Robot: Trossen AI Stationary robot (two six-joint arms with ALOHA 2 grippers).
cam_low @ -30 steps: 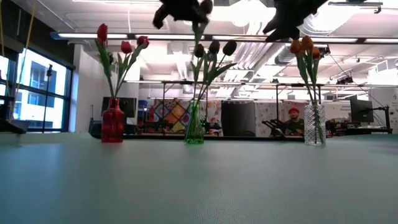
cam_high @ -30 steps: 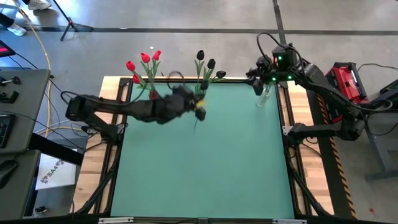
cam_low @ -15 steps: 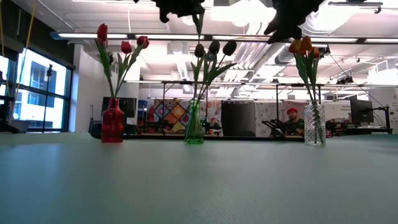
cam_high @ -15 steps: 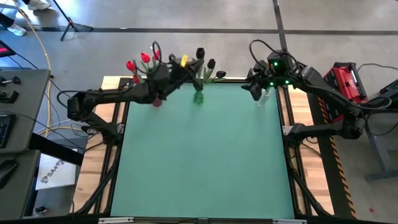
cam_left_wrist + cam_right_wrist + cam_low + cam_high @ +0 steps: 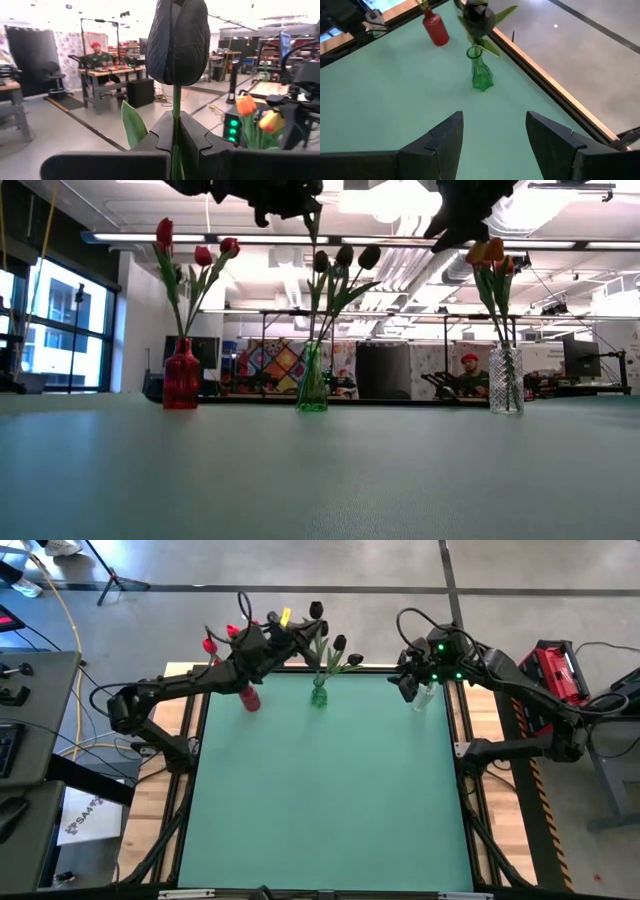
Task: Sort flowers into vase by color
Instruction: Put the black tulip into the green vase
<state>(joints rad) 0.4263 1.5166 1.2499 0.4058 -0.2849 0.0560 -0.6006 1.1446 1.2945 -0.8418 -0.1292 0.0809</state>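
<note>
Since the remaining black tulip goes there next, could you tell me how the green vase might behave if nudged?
The green vase looks fairly short with a broad base, so it would probably not tip easily. Its black tulips lean well above the rim, likely making it a bit less steady. It appears to be glass, so perhaps fragile and slippery on the smooth table.

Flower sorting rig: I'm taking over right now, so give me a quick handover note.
Left gripper: shut on a black flower, held high near the green vase.
Right gripper: open, empty, hovering by the clear vase.
Done: red flowers in the red vase, black ones in green, orange ones in clear.
Left: lower the held flower into the green vase.
</note>
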